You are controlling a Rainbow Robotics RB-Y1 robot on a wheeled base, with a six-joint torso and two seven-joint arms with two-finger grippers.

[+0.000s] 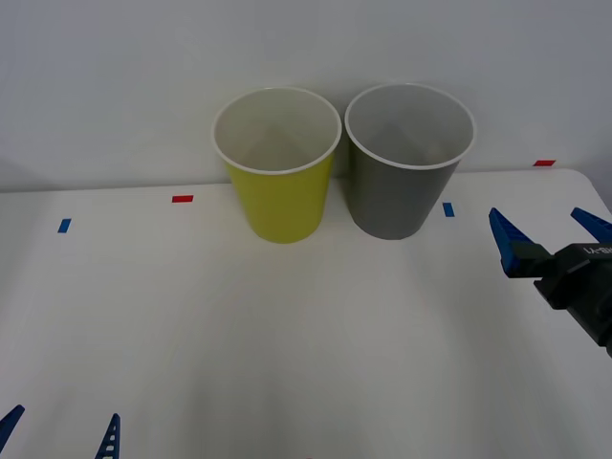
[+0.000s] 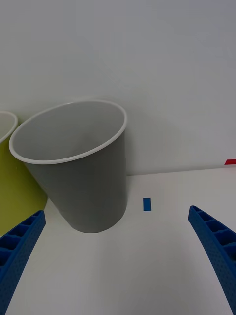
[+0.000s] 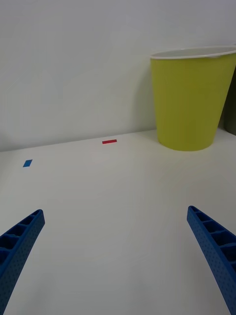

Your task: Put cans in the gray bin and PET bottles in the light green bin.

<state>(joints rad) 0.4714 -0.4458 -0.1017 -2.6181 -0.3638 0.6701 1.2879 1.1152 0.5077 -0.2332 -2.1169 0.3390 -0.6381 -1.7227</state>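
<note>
Two bins are set side by side at the back of the white surface [image 1: 287,335], nearly touching. The light green bin [image 1: 279,196] is seen on the left and the gray bin [image 1: 397,186] on the right. Both are standing upright, and nothing can be made out inside them. No can or bottle is found on the surface.

The right end effector [image 1: 550,234] is held just to the right of the gray bin, with its blue fingers spread wide and nothing between them. The left end effector [image 1: 59,435] is kept low at the near edge, also spread wide and holding nothing.

A slim can would likely be light, smooth and easily dented, so it should be gripped gently around its middle.
</note>
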